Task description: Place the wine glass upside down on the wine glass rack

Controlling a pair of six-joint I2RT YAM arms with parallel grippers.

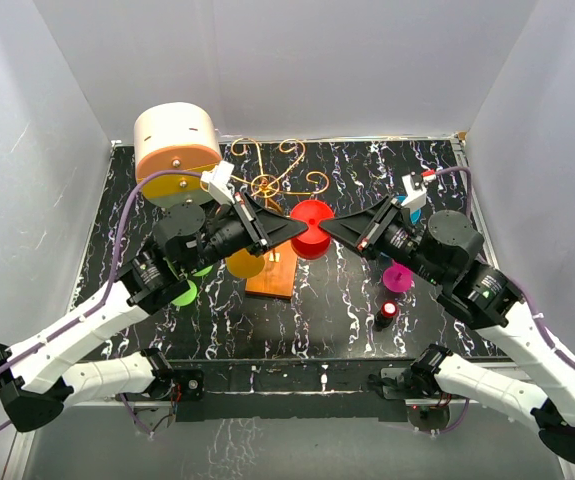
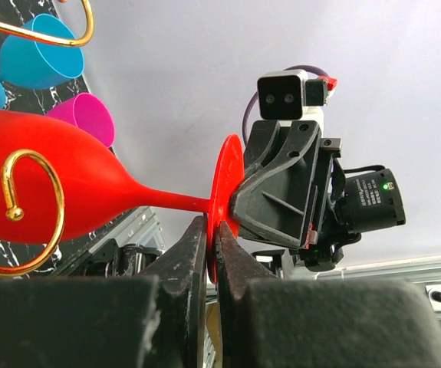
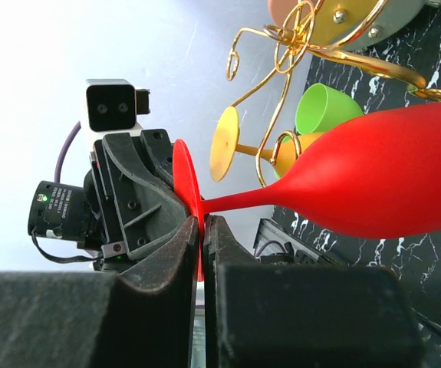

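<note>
The wine glass (image 1: pixel 312 243) looks light, rigid and breakable, its foot rim pinched by left gripper (image 2: pixel 212 227) and right gripper (image 3: pixel 201 224) high above the middle of the table (image 1: pixel 337 300).

A cream-and-orange drum box (image 1: pixel 175 140), green cup (image 1: pixel 182 292) and magenta cup (image 1: pixel 398 277) sit on the black marbled table (image 1: pixel 327 300).
</note>
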